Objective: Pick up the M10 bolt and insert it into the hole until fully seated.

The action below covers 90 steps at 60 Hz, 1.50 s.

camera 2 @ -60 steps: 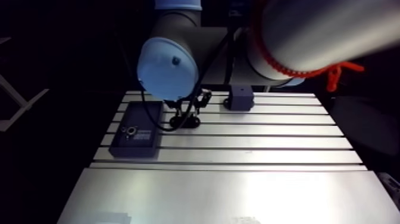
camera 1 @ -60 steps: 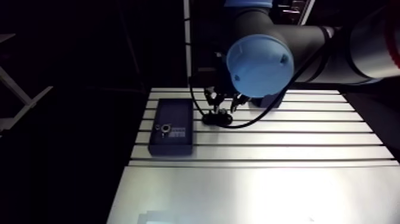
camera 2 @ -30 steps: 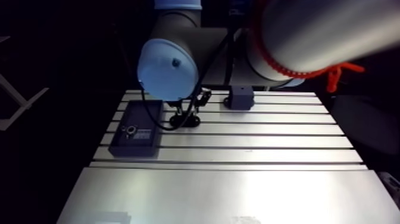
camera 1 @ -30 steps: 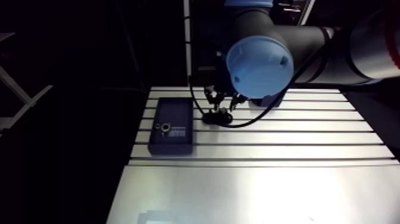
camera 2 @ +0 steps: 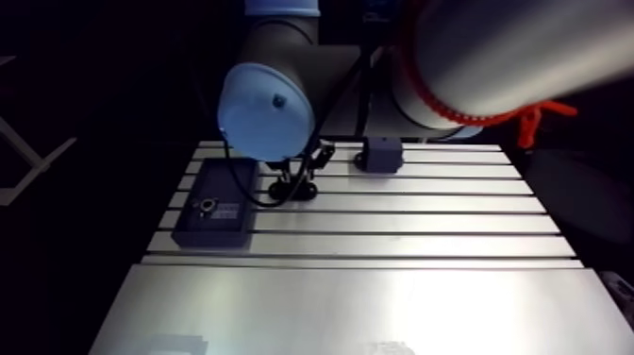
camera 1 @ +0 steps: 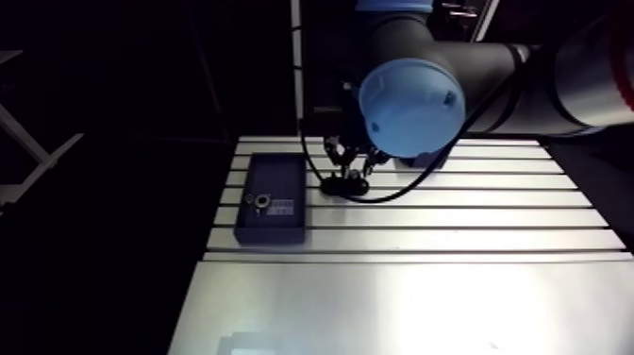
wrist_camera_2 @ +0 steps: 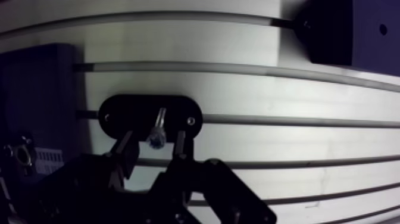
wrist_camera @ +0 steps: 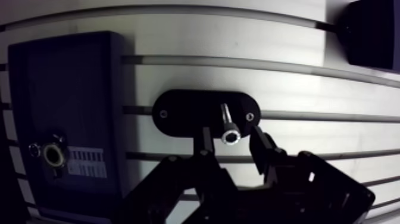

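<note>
Slotted aluminium counter [wrist_camera: 238, 36] lay brightly lit under me, its dark grooves running crosswise beneath my claw [wrist_camera: 231, 134]. On it sat a black oval holder [wrist_camera: 190, 113] with a small screw near each end, spanning one of the grooves. The silver M10 bolt [wrist_camera: 227, 125] stood up out of that holder, nearer the middle than either end, its bright round end facing my wrist camera.

My claw was released. Its two black fingers [wrist_camera: 262, 146] stood apart on either side of the bolt, with a visible gap between each pad and the metal, so nothing was gripped. The bolt was between the fingertips and resting in its holder, not lifted.

Beside the holder, off to one side of my claw, was a dark rectangular block [wrist_camera: 65, 101] lying flat on the counter. A strip of bare aluminium separated it from the holder. A round metal-rimmed hole [wrist_camera: 52, 156] showed in the block's top face towards one end, with a pale striped label [wrist_camera: 86, 162] just beside it. The hole was unfilled.

Ahead of my claw, beyond the holder and off to the other side, stood a dark cube-shaped block [wrist_camera: 372, 33], well apart from the bolt.

From the arm view, my claw [camera 1: 351, 168] hung low over the holder [camera 1: 344, 187], with the rectangular block [camera 1: 272, 200] alongside.
</note>
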Each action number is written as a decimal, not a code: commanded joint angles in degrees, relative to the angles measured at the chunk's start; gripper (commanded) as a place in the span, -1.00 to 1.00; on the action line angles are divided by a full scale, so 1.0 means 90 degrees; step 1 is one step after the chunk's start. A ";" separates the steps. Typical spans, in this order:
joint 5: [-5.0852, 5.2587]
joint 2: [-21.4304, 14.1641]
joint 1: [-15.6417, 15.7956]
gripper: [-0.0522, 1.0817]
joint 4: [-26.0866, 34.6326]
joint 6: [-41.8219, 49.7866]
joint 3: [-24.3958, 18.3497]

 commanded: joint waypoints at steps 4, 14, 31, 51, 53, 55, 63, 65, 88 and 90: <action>-0.0008 0.0024 -0.0008 0.12 0.0000 -0.0006 -0.0008; -0.0008 0.0032 0.0002 0.14 0.0000 -0.0005 0.0002; -0.0008 0.0073 -0.0007 0.24 -0.0010 -0.0006 -0.0008; -0.0008 0.0073 -0.0008 0.36 -0.0010 -0.0006 -0.0037; -0.0008 0.0073 -0.0008 0.38 -0.0018 -0.0006 -0.0037; -0.0008 0.0073 -0.0008 0.42 -0.0011 -0.0006 -0.0029; -0.0008 0.0073 -0.0008 0.44 -0.0010 -0.0006 -0.0027; -0.0008 0.0065 -0.0008 0.45 -0.0010 -0.0006 -0.0027; 0.0020 -0.0013 -0.0018 0.55 -0.0009 -0.0006 -0.0075; 0.0021 -0.0023 -0.0009 0.56 -0.0001 -0.0006 -0.0076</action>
